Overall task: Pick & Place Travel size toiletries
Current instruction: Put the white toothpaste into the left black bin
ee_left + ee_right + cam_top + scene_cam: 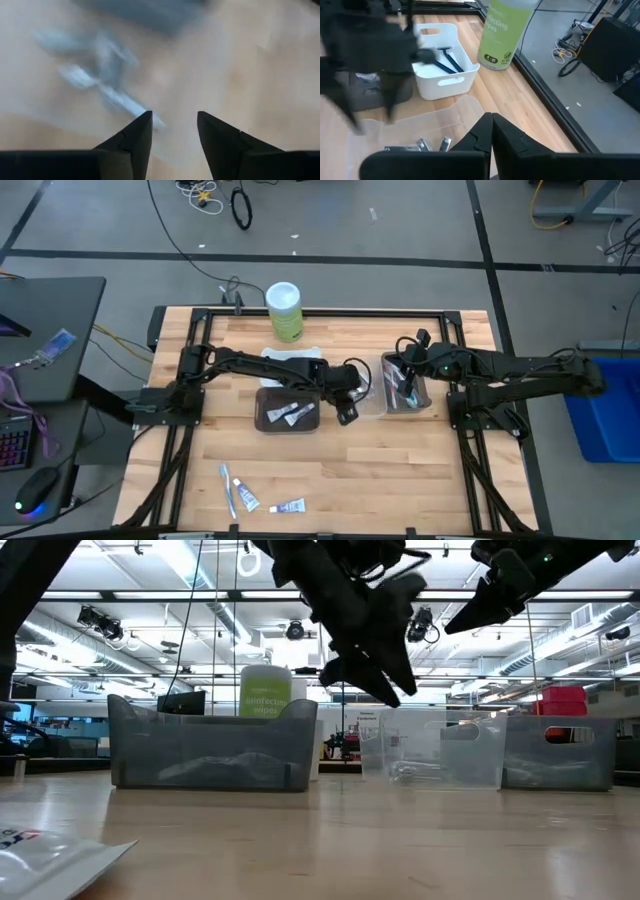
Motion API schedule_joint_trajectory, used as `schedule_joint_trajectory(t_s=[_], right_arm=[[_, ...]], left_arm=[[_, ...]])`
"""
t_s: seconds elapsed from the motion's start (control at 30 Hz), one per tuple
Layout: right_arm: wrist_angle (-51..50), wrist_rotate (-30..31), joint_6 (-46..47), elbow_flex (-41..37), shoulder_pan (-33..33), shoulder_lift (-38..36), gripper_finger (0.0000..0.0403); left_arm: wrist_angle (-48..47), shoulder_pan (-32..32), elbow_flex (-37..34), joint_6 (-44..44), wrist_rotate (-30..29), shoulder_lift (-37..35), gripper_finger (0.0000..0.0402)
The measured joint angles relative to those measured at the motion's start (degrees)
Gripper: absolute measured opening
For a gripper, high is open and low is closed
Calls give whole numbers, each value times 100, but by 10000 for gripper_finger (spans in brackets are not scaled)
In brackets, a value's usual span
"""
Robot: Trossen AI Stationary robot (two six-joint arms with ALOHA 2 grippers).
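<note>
Left gripper (347, 412) apart, empty, between grey tray (262, 420) and clear tray (372, 405); right gripper (408, 373) together. Trays partly filled; three toiletries (245, 496) left at near edge.

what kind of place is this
Probably a robotics lab or workshop in a big open hall. The wooden table stands on bare concrete with loose cables on it, and the low view shows high ceiling lights over rows of workstations.

Setting: open robotics lab or workshop hall. A black-framed wooden table (330, 470) stands on grey concrete floor (400, 230) crossed by dark tape lines; loose cables (215, 195) beyond it; ceiling strip lights (190, 560) and distant benches behind the table.
</note>
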Motion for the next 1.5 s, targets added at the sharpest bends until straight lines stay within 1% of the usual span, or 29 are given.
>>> schedule_joint_trajectory(t_s=[0.1, 0.13, 0.17, 0.23, 0.33, 0.43, 0.53, 0.6, 0.67, 0.77, 0.83, 1.0, 1.1, 1.17, 1.27, 1.4, 1.5], right_arm=[[-4, -3, 67, 0, 0, 0, 14], [-6, -3, 65, 0, -2, 0, 14], [-8, -3, 65, 0, 0, 0, 14], [-8, -3, 66, 0, 0, 0, 14], [-26, -3, 149, 0, 0, 0, 14], [-76, -5, 383, 0, 0, 1, 14], [-144, -18, 518, 0, 0, 2, 14], [-180, -119, 518, 0, 0, 2, 14], [-173, -161, 518, 0, 0, 2, 14], [-174, -173, 518, 0, 0, 2, 14], [-172, -173, 518, 0, 0, 2, 14], [-168, -171, 520, 0, 0, 2, 14], [-168, -171, 520, 0, 0, 2, 14], [-168, -169, 520, 0, 0, 2, 14], [-165, -167, 529, 0, 0, 4, 14], [-165, -150, 644, 0, 0, 4, 14], [-165, -149, 640, 0, 0, 4, 14]], left_arm=[[-891, -117, 199, -287, 1177, 0, 160], [-1112, -199, 256, -293, 1445, 0, 158], [-1283, -309, 303, -262, 1573, -1, 155], [-1566, -601, 362, -11, 1600, -13, 150], [-1807, -1113, 388, 591, 1373, -60, 143], [-2082, -1644, 387, 677, 704, -62, 138], [-2237, -2140, 328, 364, 48, -63, 137], [-2323, -2447, 219, -117, -302, -63, 136], [-2275, -2721, 148, -731, -499, -55, 136], [-2227, -3087, 4, -1645, -455, -56, 136], [-2324, -3295, -65, -1836, -299, -55, 136], [-2368, -3692, -183, -1894, 142, -55, 137], [-1908, -3837, -392, -2391, 269, -55, 144], [-1650, -3931, -523, -2462, 265, -52, 154], [-1213, -4023, -718, -2304, 36, -55, 174], [-973, -4050, -1014, -2350, -67, -50, 196], [-849, -4050, -1286, -2259, -184, -48, 204]])
